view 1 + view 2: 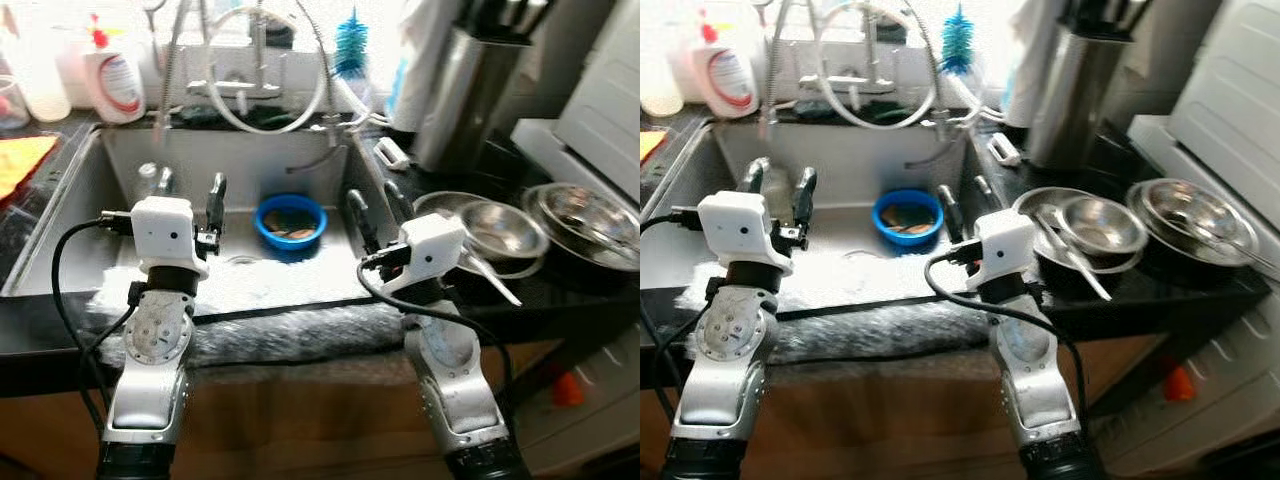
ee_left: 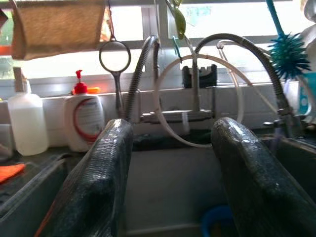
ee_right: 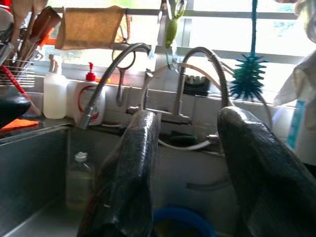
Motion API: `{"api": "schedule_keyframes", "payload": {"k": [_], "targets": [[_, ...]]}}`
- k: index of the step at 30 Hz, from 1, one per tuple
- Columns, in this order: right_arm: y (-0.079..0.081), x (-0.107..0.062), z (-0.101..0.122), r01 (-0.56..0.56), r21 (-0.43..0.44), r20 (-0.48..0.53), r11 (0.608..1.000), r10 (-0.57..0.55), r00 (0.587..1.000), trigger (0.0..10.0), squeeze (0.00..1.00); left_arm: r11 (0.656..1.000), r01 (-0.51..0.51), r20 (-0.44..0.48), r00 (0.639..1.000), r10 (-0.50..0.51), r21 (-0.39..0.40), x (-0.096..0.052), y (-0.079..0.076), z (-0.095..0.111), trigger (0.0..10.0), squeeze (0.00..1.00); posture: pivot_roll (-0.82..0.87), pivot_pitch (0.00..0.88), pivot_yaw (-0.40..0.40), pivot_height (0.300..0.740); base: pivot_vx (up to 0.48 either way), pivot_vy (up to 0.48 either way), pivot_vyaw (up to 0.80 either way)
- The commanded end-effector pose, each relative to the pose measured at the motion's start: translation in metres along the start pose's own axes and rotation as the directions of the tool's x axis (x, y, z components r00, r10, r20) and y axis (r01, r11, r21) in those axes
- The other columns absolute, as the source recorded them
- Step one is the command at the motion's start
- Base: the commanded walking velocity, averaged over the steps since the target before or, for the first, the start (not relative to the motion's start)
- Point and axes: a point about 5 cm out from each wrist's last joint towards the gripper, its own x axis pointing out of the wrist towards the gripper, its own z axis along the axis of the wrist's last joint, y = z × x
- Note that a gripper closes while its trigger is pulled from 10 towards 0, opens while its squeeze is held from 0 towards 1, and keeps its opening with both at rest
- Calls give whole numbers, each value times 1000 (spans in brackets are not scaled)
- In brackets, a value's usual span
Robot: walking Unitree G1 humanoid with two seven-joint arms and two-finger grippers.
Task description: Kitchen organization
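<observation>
**Both arms poised over the sink before any object is taken up**

Landmark: the rectangular stainless-steel sink basin (image 1: 120, 220). A round blue plastic bowl (image 1: 291, 221) with brownish residue sits on the basin floor toward the back, near the centre; as the soiled item in the basin, it is probably the thing to be handled. The left gripper (image 1: 190, 195) hovers above the basin's front-left part, its two black fingers (image 2: 94, 182) spread apart and empty. The right gripper (image 1: 378, 205) hangs over the basin's front-right edge, fingers likewise parted and holding nothing. Both point toward the curved hose faucet (image 1: 250, 70) at the basin's rear, a stance suited to reaching forward and down. Stacked shiny steel bowls (image 1: 500, 232) rest on the dark counter right of the basin, perhaps set there to dry. A white soap bottle with a red pump (image 1: 112, 75) stands behind the basin's left corner.
</observation>
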Motion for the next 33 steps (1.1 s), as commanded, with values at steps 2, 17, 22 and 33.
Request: {"api": "schedule_keyframes", "payload": {"k": [2, 17, 22, 33], "targets": [[-8, -2, -1, 19, -13, -3, 1000, -19, 1000, 10000, 0, 999, 30, 26, 999, -30, -21, 3, -9, 5, 10000, 0, 34, 0, -73, 740, 0, 0, 0], [-7, -1, -2, 25, -12, -1, 1000, -25, 1000, 10000, 0, 999, 47, 46, 998, -46, -13, 7, -10, 9, 10000, 0, 35, 0, -68, 740, 0, 0, 0], [-8, -3, -3, 31, -12, -3, 999, -31, 1000, 10000, 0, 998, 62, 48, 997, -61, -12, 5, -13, 10, 10000, 0, 37, 0, -68, 740, 0, 0, 0], [-9, -4, -5, 37, -10, -10, 999, -37, 999, 10000, 0, 996, 81, 37, 996, -81, -21, 4, -17, 8, 10000, 0, 37, 0, -67, 740, 0, 0, 0]]}}
